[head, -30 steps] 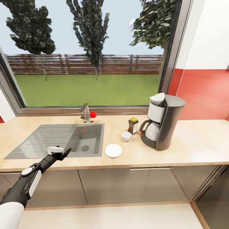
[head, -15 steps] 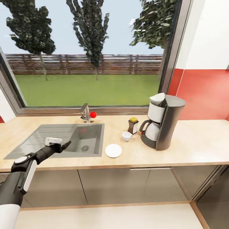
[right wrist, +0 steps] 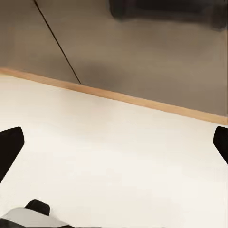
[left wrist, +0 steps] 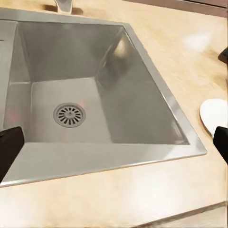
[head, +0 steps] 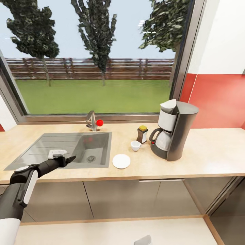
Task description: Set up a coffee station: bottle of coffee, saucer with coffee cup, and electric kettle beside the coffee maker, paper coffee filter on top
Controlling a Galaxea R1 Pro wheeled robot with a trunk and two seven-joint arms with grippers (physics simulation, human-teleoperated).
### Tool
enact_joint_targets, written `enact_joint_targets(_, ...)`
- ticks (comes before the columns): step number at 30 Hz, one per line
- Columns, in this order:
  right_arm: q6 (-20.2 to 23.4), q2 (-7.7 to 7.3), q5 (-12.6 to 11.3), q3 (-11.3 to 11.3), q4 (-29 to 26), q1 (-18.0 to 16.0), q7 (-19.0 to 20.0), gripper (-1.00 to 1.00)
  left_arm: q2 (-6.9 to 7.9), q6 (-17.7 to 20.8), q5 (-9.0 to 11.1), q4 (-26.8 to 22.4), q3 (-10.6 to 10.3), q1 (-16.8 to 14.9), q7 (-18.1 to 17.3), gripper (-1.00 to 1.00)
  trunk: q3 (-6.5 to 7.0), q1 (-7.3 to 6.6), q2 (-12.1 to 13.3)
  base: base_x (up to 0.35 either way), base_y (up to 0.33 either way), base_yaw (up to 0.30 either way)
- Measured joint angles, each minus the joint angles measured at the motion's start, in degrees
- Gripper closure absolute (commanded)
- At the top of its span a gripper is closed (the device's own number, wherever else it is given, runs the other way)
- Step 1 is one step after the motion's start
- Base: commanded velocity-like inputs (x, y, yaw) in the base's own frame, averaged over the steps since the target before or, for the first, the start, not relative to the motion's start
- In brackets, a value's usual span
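Standing on the kitchen countertop (head: 211,153): coffee maker (head: 175,131), bottle of coffee (head: 142,134) beside it, coffee cup (head: 135,145) off the saucer (head: 121,161). Filter and kettle steps look undone. Left gripper (head: 66,158) over the sink (head: 68,149), probably spread wide, empty; right gripper (right wrist: 114,142) wide, empty.

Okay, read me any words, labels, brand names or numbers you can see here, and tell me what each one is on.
None can be read.
Bottle of coffee: has a white label, too small and blurred to make out any text.
Coffee maker: no visible lettering.
Coffee cup, saucer, sink: plain, no markings.
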Motion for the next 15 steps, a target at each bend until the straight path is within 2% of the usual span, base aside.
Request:
enact_joint_targets(3,0.25,1.8,-0.19,4.42,-7.58,0.0,-0.08,-1.0,0.82,2.39,0.04,-0.1,0.06,0.0,-0.07,-1.0,0.0,0.0,0.0,0.0,0.0,0.0)
enact_joint_targets(4,1.48,2.48,-0.26,5.77,-13.32,0.0,-0.14,-1.0,1.94,3.07,0.04,-0.17,0.07,-0.09,-0.46,-1.0,0.01,0.0,0.0,0.0,0.0,0.0)
enact_joint_targets(6,5.93,2.49,-0.6,6.27,-20.97,-0.01,-0.13,-1.0,3.11,4.36,0.07,-0.18,0.13,-0.43,-3.09,-1.0,0.01,0.0,0.01,0.0,0.0,0.0)
enact_joint_targets(8,11.09,2.49,-2.14,6.51,-27.93,-0.01,-0.11,-1.0,4.19,5.82,0.03,-0.15,0.15,-0.63,-6.2,-1.0,0.01,0.0,0.0,0.0,0.0,0.0)
enact_joint_targets(9,16.57,2.49,-6.02,7.1,-35.16,-0.06,-0.1,-1.0,5.07,7.5,0.04,-0.14,0.17,-1.0,-9.29,-1.0,0.01,0.0,0.01,0.0,0.0,0.0)
enact_joint_targets(11,19.43,2.49,-10.21,7.33,-39.31,-0.73,-0.13,-1.0,5.34,9.81,0.07,0.0,0.18,-2.03,-10.59,-1.0,0.01,0.0,0.01,0.0,0.0,0.0)
enact_joint_targets(12,20.62,2.49,-12.84,7.39,-40.53,-2.43,-0.19,-1.0,5.38,12.93,0.12,0.11,0.18,-3.09,-11.09,-1.0,0.01,0.0,0.01,0.0,0.0,0.0)
enact_joint_targets(13,22.61,2.49,-19.43,6.41,-41.56,-8.34,-0.31,-1.0,5.28,19.62,0.2,0.27,0.36,-5.24,-12.2,-1.0,0.02,-0.01,0.0,0.0,0.0,0.0)
enact_joint_targets(14,26.88,2.48,-25.92,3.98,-41.68,-16.87,-0.33,-1.0,5.17,21.01,0.16,0.36,1.4,-5.79,-12.46,-1.0,0.02,0.01,0.03,0.0,0.0,0.0)
enact_joint_targets(15,29.66,2.48,-29.44,2.24,-41.65,-19.55,-0.33,-1.0,5.05,21.31,0.18,0.38,2.11,-5.88,-12.51,-1.0,0.01,0.0,0.02,0.0,0.0,0.0)
